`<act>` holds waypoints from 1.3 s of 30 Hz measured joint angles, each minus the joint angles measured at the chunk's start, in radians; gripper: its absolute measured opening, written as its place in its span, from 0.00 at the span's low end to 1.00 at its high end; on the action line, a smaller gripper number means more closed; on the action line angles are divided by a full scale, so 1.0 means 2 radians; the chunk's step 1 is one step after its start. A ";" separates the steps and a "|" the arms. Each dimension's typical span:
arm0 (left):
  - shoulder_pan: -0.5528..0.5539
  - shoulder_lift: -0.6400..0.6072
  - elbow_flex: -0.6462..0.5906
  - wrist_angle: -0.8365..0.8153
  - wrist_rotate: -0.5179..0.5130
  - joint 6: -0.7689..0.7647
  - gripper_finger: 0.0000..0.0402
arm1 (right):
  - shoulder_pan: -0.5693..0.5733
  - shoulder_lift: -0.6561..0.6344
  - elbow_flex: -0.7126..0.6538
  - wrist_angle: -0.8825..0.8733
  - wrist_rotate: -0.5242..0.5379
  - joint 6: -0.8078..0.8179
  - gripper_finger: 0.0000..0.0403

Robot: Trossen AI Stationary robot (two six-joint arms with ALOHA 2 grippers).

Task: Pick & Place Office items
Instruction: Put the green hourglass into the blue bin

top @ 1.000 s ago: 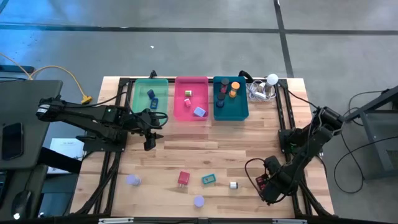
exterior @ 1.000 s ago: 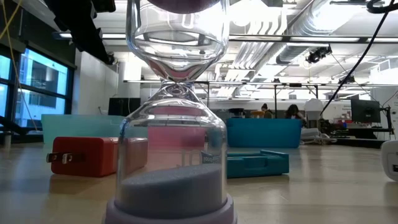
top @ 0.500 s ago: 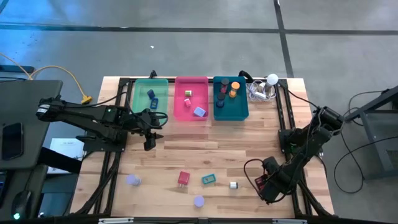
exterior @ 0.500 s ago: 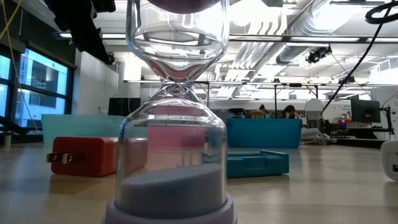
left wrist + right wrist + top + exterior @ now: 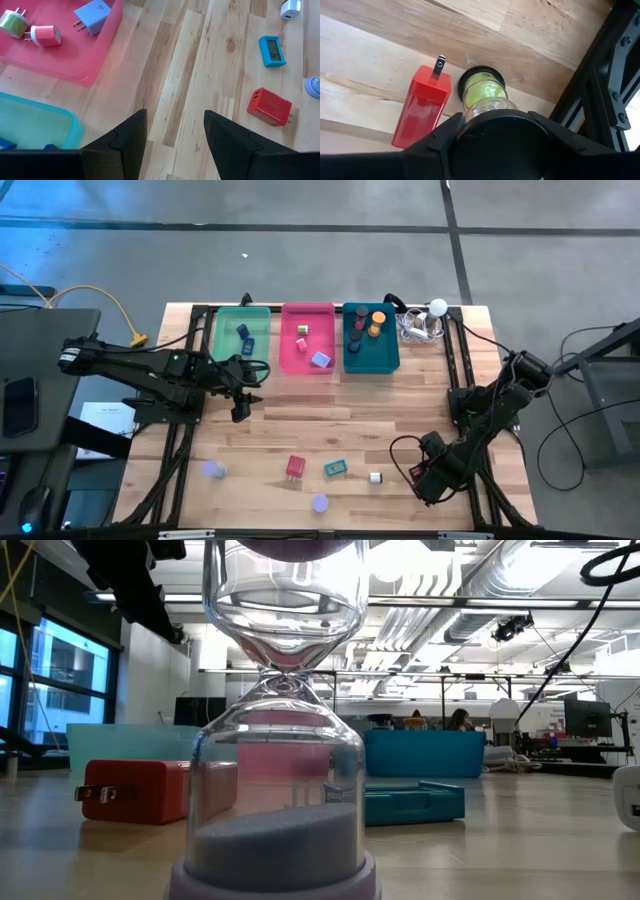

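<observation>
Right gripper (image 5: 428,477) shifted slightly left, clamped on a black-capped sand timer (image 5: 487,102) (green sand), left gripper (image 5: 175,127) apart.

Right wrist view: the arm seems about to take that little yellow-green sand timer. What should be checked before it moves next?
1. Right tool lined up on the sand timer: ok.
2. Firm hold on the timer: cannot tell.
3. Red block clear of the timer: not ok; it lies right beside it, and whether they touch cannot be told.
4. Left tool open, empty and out of the way by the mint-green tray: ok.
5. Teal tray has bare floor left: ok.
</observation>
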 joint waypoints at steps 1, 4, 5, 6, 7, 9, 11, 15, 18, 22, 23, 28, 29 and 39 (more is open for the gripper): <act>0.000 0.000 0.000 0.000 0.000 0.000 0.48 | -0.004 0.000 0.000 0.000 0.000 -0.006 0.47; 0.000 0.000 0.000 0.000 0.000 0.000 0.48 | -0.015 0.000 0.006 -0.010 0.001 -0.029 0.47; 0.000 0.000 0.000 0.000 0.000 0.000 0.48 | -0.020 -0.001 0.008 -0.010 0.002 -0.034 0.47; 0.000 0.000 0.000 0.000 0.000 0.000 0.48 | -0.025 -0.001 0.010 -0.010 0.004 -0.042 0.47; 0.000 0.000 0.000 0.000 0.000 0.000 0.48 | -0.029 -0.001 0.012 -0.012 0.007 -0.052 0.47; 0.000 0.000 0.000 0.000 0.000 0.000 0.48 | -0.036 -0.001 0.015 -0.018 0.015 -0.068 0.47; 0.000 0.000 0.000 0.000 0.000 0.000 0.48 | -0.043 -0.001 0.017 -0.023 0.019 -0.081 0.47; 0.000 0.000 0.000 0.000 0.000 0.000 0.48 | -0.059 -0.007 0.017 -0.040 0.031 -0.108 0.47; 0.000 0.000 0.000 0.000 0.000 0.000 0.48 | -0.071 -0.015 0.019 -0.048 0.048 -0.124 0.47; 0.000 0.000 0.000 0.000 0.000 0.000 0.48 | -0.090 -0.020 0.040 -0.080 0.074 -0.153 0.47; 0.000 0.000 0.000 0.000 0.000 0.000 0.48 | -0.095 -0.021 0.050 -0.091 0.081 -0.163 0.47; 0.000 0.000 0.000 0.000 0.000 0.000 0.48 | -0.135 -0.021 0.098 -0.138 0.135 -0.225 0.48; 0.000 0.000 0.000 0.000 0.000 0.000 0.48 | -0.145 -0.021 0.107 -0.145 0.147 -0.241 0.48; 0.000 0.000 0.000 0.000 0.000 -0.002 0.48 | -0.294 -0.021 0.186 -0.152 0.233 -0.461 0.48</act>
